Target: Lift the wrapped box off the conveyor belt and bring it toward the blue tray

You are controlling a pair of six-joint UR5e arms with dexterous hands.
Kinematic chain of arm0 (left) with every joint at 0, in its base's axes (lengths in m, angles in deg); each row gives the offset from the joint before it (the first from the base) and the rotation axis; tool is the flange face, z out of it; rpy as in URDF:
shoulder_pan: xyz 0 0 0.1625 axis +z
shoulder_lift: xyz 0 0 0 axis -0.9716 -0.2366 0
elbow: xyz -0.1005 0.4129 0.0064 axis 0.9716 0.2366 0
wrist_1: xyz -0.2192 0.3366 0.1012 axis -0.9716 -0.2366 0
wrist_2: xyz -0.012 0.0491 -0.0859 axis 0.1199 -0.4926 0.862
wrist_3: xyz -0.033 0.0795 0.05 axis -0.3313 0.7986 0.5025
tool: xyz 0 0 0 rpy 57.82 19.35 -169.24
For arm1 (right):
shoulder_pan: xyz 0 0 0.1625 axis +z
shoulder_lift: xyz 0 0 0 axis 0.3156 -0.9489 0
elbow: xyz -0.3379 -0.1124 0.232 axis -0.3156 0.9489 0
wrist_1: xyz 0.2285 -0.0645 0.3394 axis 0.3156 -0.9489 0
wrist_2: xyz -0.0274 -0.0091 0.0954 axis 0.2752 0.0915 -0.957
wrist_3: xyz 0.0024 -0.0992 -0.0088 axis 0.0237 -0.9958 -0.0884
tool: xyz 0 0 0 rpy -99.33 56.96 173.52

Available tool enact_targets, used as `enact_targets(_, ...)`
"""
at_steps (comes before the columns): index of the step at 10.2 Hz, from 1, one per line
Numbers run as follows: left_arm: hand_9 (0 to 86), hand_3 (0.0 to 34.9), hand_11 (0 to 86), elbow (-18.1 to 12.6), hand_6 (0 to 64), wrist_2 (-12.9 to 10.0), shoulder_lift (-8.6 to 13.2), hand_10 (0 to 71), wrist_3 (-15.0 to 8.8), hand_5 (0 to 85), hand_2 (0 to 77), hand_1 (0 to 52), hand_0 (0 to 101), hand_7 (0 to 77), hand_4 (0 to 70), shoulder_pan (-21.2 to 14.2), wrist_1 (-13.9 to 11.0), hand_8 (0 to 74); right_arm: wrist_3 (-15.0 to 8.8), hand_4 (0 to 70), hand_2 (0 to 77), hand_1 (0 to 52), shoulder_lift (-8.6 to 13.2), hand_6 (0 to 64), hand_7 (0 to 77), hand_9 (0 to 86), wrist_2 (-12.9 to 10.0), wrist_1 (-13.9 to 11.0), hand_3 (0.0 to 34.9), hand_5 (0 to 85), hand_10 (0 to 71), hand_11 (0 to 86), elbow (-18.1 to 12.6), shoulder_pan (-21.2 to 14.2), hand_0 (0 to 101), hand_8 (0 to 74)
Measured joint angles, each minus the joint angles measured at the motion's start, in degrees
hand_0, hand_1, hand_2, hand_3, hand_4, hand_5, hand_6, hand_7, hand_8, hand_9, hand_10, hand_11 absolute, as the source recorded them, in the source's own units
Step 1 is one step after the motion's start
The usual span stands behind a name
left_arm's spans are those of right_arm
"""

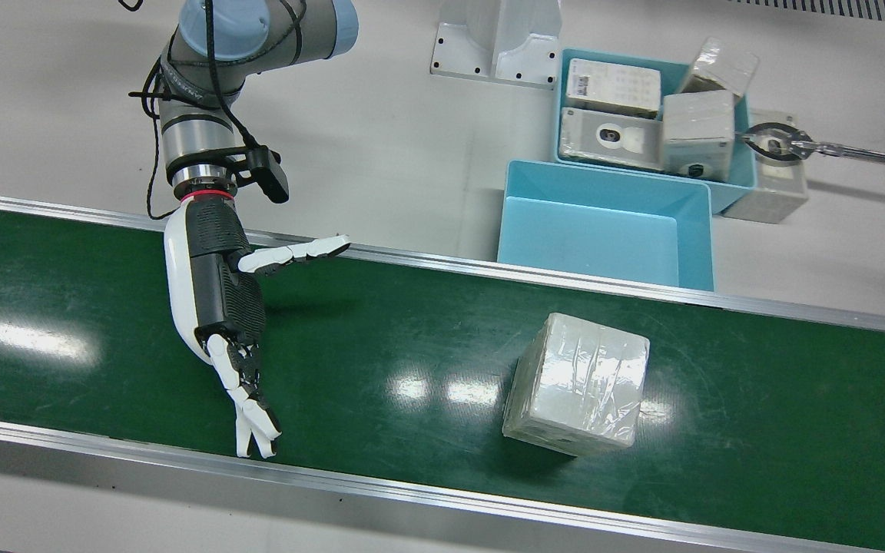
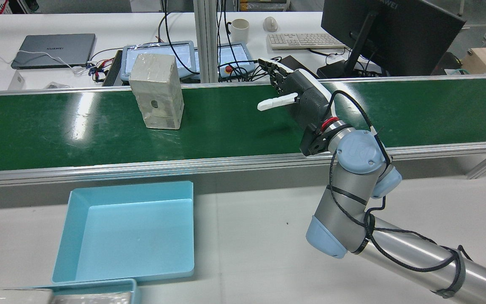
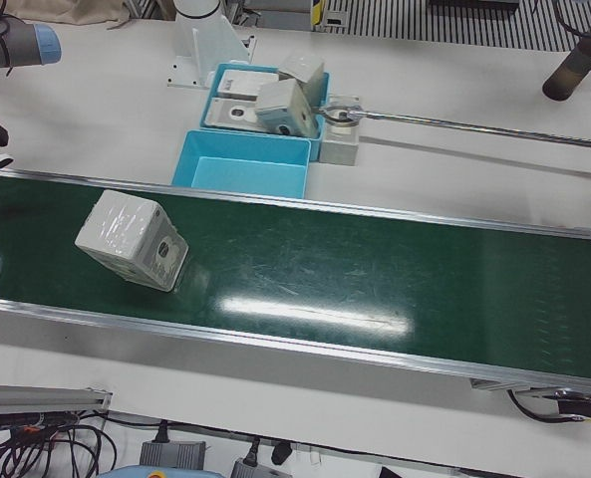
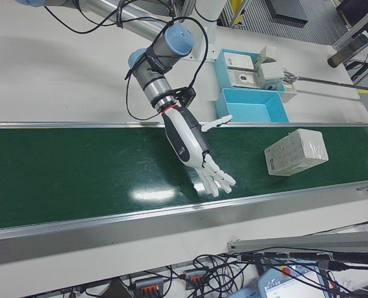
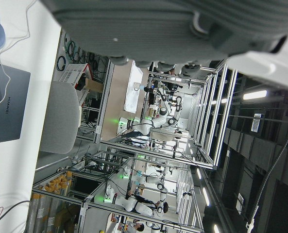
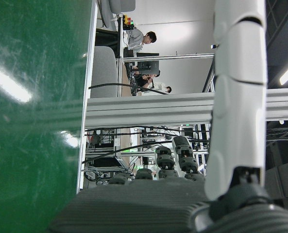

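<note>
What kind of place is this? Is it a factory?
Probably a robot test lab made to look like a packing line: a green conveyor belt carrying a wrapped box, a robot arm, and desks with a laptop behind.

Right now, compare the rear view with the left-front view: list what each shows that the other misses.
Only the rear view shows the right hand, open above the conveyor belt, plus the desk beyond with a laptop, keyboard and monitor.

Only the left-front view shows the whole second blue tray full of boxes and a long metal rod.

Both show the wrapped box on the belt and the empty blue tray.
</note>
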Motion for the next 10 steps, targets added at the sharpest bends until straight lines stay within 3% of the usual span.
enact_targets(1,0.5,0.0,0.5,0.0,0.5,0.0,0.0,0.5,0.0,1.1,0.5,0.0,0,0.5,0.0,0.0,0.0,0.5,0.1,5.4,3.3,13.6,0.0,1.1,0.5,1.1,-0.1,0.0,0.0,12.5,0.0,1.6,0.0,0.1,48,0.0)
enact_targets(10,0.5,0.0,0.5,0.0,0.5,0.0,0.0,0.5,0.0,1.1,0.5,0.0,0,0.5,0.0,0.0,0.0,0.5,0.1,6.0,3.3,13.6,-0.4,0.0,0.5,1.1,-0.2,0.0,0.0,13.1,0.0,1.6,0.1,0.3,48,0.0)
